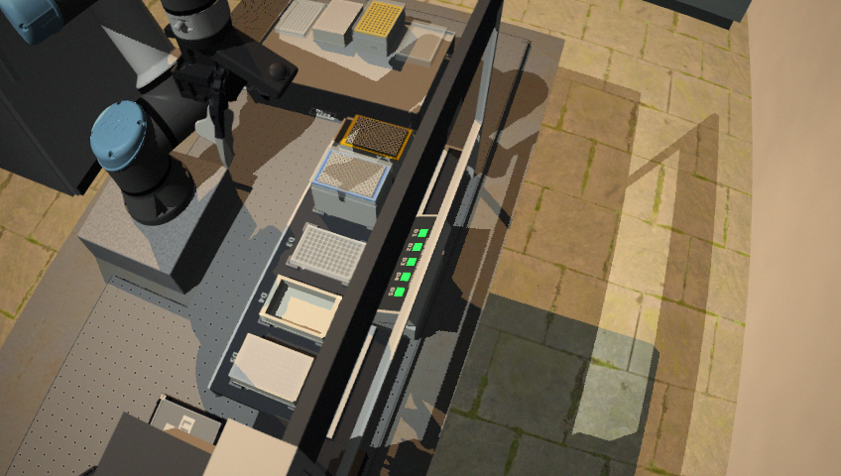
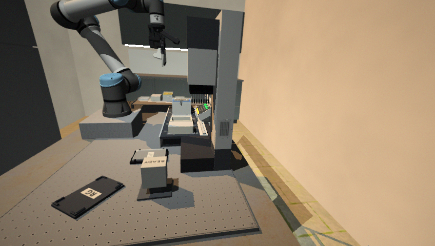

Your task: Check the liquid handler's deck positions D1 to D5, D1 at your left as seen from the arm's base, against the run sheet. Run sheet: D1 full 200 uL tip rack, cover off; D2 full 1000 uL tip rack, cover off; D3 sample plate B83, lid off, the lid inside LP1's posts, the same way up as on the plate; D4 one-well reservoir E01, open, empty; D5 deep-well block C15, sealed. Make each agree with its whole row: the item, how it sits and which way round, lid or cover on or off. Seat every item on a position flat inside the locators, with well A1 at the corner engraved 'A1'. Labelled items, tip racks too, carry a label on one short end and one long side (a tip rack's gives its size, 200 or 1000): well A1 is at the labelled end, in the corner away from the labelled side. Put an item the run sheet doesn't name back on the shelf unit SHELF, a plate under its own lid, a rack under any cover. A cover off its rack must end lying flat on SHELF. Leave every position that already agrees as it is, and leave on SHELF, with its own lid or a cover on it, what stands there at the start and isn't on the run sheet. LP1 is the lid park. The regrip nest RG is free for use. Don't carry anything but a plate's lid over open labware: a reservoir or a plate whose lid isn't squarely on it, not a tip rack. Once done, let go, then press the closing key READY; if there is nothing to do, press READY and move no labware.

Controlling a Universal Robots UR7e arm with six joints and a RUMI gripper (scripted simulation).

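The deck row runs along the handler. An orange-framed tip rack [image 1: 377, 136] is at D1 and a taller blue-framed tip rack [image 1: 351, 177] at D2, both uncovered. A well plate [image 1: 327, 253] without a lid is at D3. An open one-well reservoir [image 1: 300, 309] is at D4. A block with a flat pale top [image 1: 271, 368] is at D5. My gripper [image 1: 218, 141] is open and empty, high above the bench between the arm's base and the shelf; it also shows in the exterior view [image 2: 161, 59].
The shelf holds a lidded plate [image 1: 300, 16], a pale block [image 1: 336, 20], a yellow tip rack [image 1: 377, 23] and a clear cover [image 1: 424, 42]. The lid park [image 2: 149, 155], READY key [image 2: 154, 170] and RG nest [image 2: 88, 192] are on the front bench. The handler's gantry [image 1: 389, 194] overhangs the deck.
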